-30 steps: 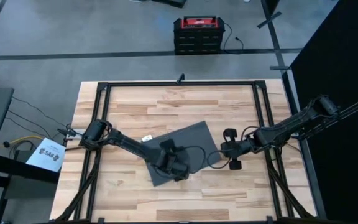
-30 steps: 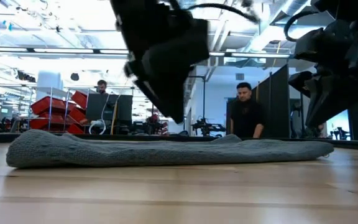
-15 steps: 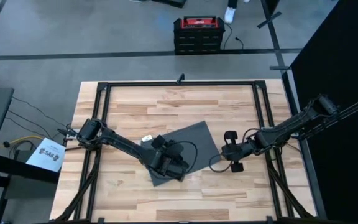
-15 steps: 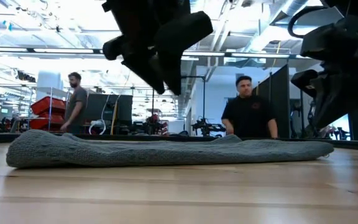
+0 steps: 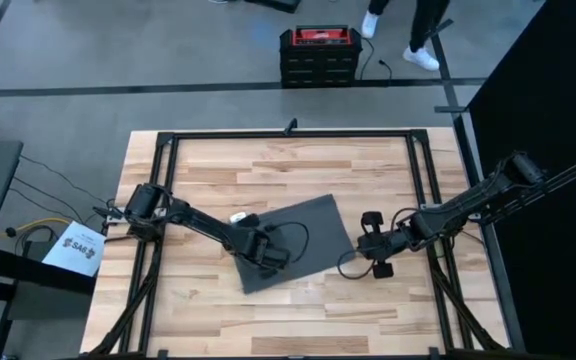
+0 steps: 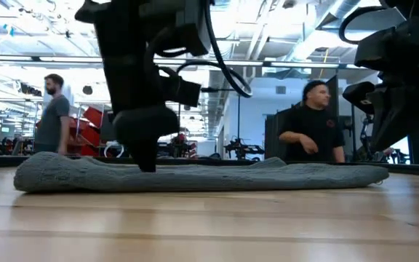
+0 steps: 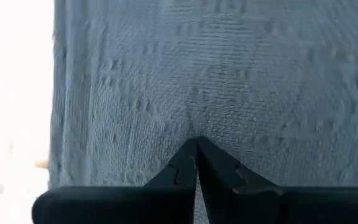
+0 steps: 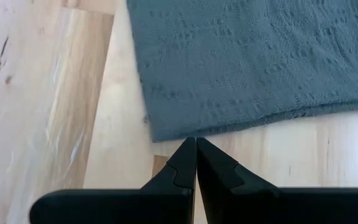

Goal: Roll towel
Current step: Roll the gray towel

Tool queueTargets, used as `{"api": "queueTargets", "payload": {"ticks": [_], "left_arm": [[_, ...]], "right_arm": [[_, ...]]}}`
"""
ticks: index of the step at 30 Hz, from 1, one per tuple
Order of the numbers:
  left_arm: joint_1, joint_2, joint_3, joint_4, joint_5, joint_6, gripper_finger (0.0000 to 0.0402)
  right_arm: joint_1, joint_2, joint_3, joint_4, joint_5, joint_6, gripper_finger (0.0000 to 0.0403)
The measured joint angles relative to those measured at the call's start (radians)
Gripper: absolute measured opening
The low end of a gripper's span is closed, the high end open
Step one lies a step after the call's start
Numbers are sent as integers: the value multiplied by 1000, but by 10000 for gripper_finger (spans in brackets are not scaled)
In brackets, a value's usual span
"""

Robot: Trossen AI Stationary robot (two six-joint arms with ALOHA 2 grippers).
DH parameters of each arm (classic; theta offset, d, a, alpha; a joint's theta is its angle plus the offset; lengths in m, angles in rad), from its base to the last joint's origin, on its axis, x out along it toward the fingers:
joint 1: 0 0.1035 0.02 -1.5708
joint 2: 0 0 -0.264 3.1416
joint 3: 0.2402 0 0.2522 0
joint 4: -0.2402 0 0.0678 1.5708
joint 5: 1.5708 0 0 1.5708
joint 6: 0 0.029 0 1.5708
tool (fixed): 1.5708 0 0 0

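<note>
Your towel (image 5: pixel 298 240) lies flat and unrolled mid-table, tilted. Your left gripper (image 7: pixel 196 149) — fingers pressed together, holding nothing — rests on its 8 o'clock part. The right gripper (image 8: pixel 196 149), likewise closed and empty, hovers off the 3 o'clock corner. Next you'd likely drag the towel straighter with the shut left gripper — rolling hasn't begun.

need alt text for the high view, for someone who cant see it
Top-down view of a wooden table with a dark grey towel lying flat and skewed near its middle. The left gripper, shut, is down over the towel's left part, while the right gripper, also shut, waits just off the towel's right corner.
</note>
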Motion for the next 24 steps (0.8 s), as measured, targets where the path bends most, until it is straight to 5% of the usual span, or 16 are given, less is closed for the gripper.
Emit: {"api": "queueTargets", "payload": {"ticks": [6,10,17,24], "left_arm": [[76,8,-44,155,-189,542,0],[138,-13,-47,176,-269,728,0],[134,-177,-34,162,-163,551,0],[-4,-253,-66,-15,-114,86,0]], "right_arm": [[-53,2,0,104,69,-67,0],[-114,40,-12,250,84,-137,0],[-120,199,-113,704,81,-144,0],[-40,395,-114,806,81,-36,0]]}}
